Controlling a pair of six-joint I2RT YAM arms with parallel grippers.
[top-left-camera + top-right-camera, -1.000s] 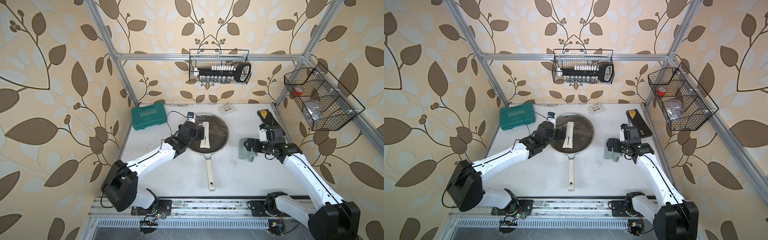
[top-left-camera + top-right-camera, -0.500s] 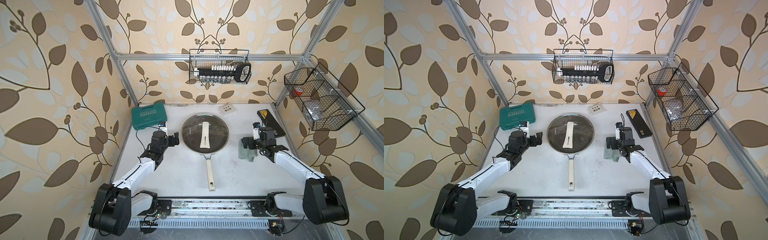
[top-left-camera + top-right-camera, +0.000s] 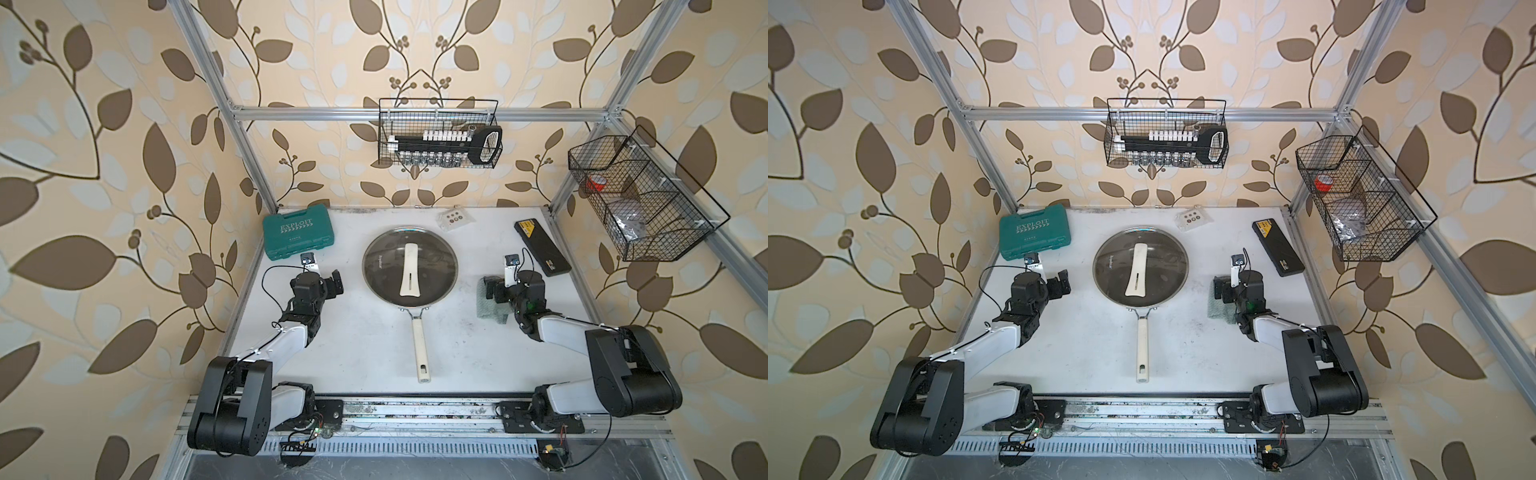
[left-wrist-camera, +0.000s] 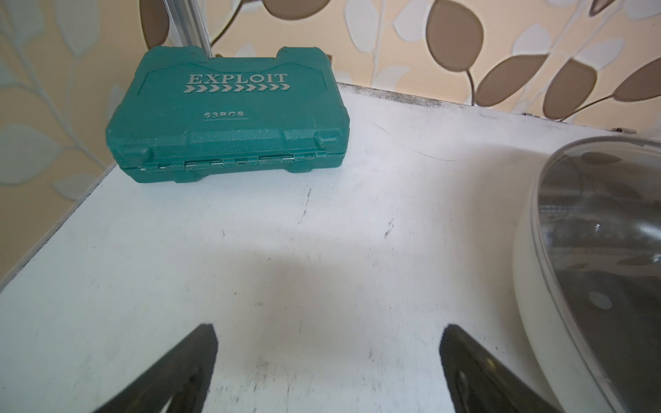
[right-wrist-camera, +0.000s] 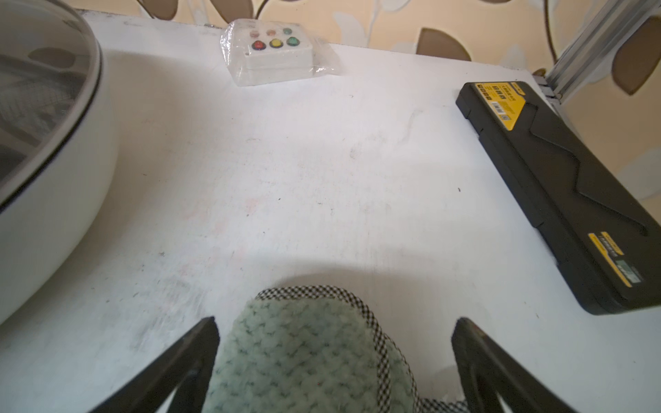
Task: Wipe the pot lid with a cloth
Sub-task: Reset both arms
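Both arms have pulled back toward the base since a sec ago. The left gripper was up at the lid's rim. Now it sits well clear on the lid's left, jaws spread wide, nothing btwn them. The right gripper has drawn in too, jaws just as wide and clamped on nothing.

The small pale green-grey waffle-knit cloth hasn't shifted. It lies loose on the white tabletop, partly under the right gripper, w/ its rounded end showing btwn the spread fingers in the right wrist view.

My read: nobody's working the lid right now. Either the wipe is done or the arms are resetting; the glass doesn't say which.

The large round clear glass pot lid w/ metal rim sits mid-table, dome up, on the cream-white frying pan. Its long cream-white bar handle runs back-to-front w/ a slight tilt, wider end toward the base. The pan's cream handle points at the base rail. The cloth's long axis is approx back-to-front; it's near the pan's right side, not touching.
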